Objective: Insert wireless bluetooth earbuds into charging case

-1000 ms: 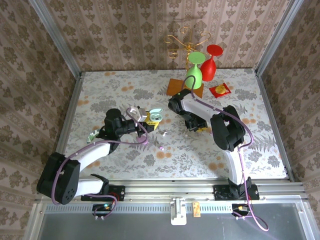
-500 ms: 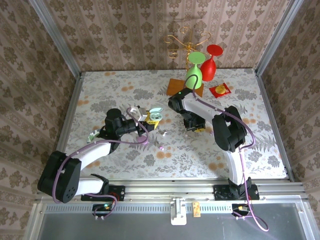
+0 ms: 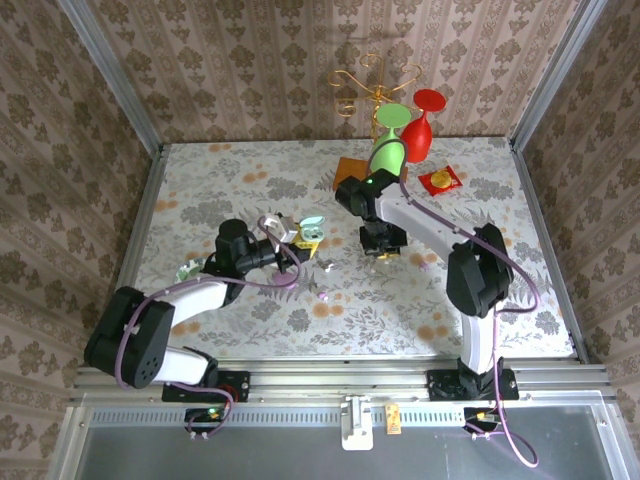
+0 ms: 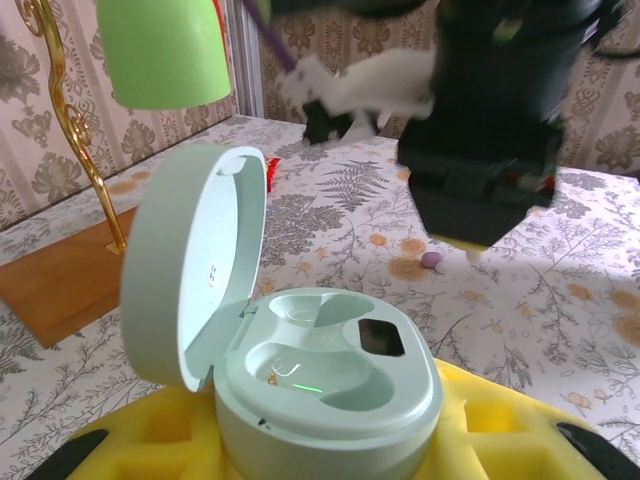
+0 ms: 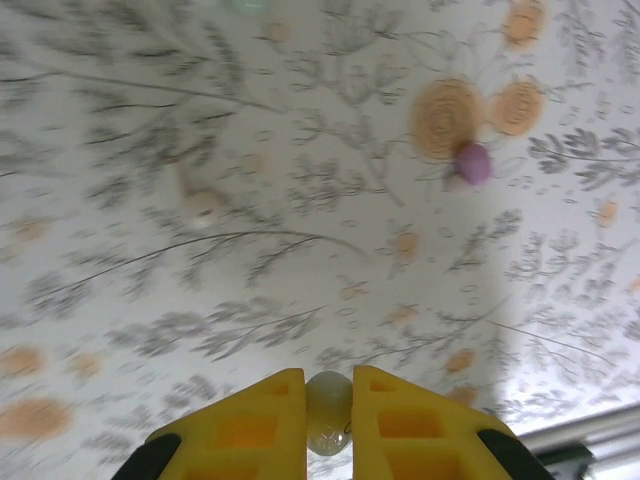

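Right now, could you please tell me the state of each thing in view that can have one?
charging case: lid open, wells look empty, clamped in the left gripper.
held earbud: whitish, pinched in the right gripper, above the table.
purple earbud: loose on the table.
whitish earbud: loose on the table.
green glass: upside down.
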